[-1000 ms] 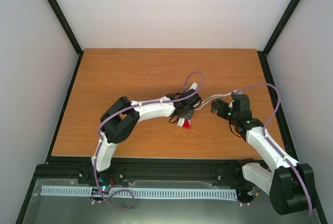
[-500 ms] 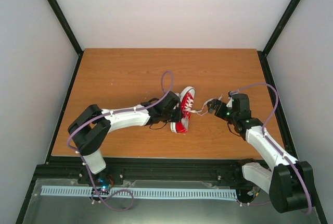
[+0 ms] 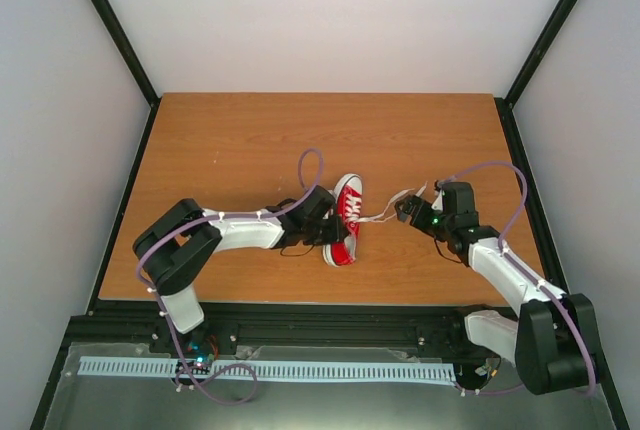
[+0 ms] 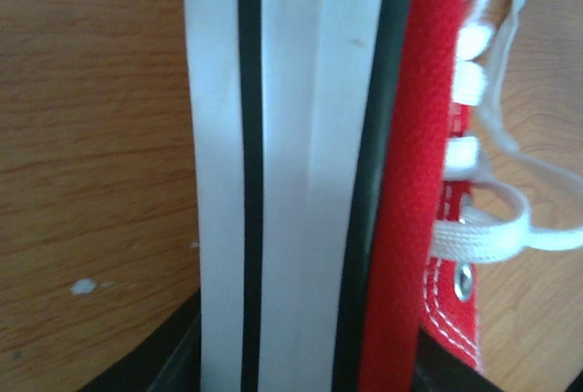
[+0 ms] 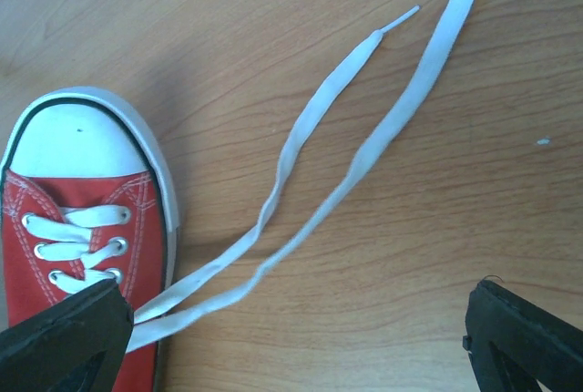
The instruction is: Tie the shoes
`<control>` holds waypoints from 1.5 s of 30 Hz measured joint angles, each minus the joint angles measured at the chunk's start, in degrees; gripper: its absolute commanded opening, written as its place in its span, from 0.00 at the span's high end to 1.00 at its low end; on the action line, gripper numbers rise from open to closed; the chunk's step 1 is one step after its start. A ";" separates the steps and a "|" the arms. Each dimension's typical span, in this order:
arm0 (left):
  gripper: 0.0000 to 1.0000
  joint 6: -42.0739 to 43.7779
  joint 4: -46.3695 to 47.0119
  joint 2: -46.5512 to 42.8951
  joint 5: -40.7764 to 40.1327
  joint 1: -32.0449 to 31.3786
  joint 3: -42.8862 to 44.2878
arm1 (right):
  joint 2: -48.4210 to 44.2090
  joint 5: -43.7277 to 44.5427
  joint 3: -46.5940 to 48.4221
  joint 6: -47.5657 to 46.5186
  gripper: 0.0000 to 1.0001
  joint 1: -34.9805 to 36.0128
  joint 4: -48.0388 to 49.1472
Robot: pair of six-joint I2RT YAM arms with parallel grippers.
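The red sneaker (image 3: 346, 218) with white toe cap lies on the wooden table (image 3: 240, 150), toe pointing away from me. My left gripper (image 3: 325, 231) is at its left side. In the left wrist view the white sole (image 4: 301, 137) and red canvas (image 4: 410, 182) fill the space between the dark jaws of the left gripper (image 4: 301, 374), which is partly open around the shoe. Two loose white laces (image 3: 385, 212) run right from the shoe. My right gripper (image 3: 408, 208) hovers open over them. In the right wrist view both laces (image 5: 351, 180) stretch up and right from the sneaker (image 5: 82, 228), between the spread fingers of the right gripper (image 5: 296, 346).
Black frame rails (image 3: 525, 170) edge the table on the left, right and near sides. Purple cables (image 3: 312, 165) loop off both arms. Bare wood lies behind and to the left of the shoe.
The left arm has stretched out low and drawn back left, uncovering the sneaker, which has shifted slightly left. The right gripper has edged closer to the laces.
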 measured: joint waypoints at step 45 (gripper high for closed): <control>0.00 34.62 -40.22 -41.59 -5.53 33.81 14.45 | 33.07 8.22 23.56 1.88 0.34 9.77 -2.29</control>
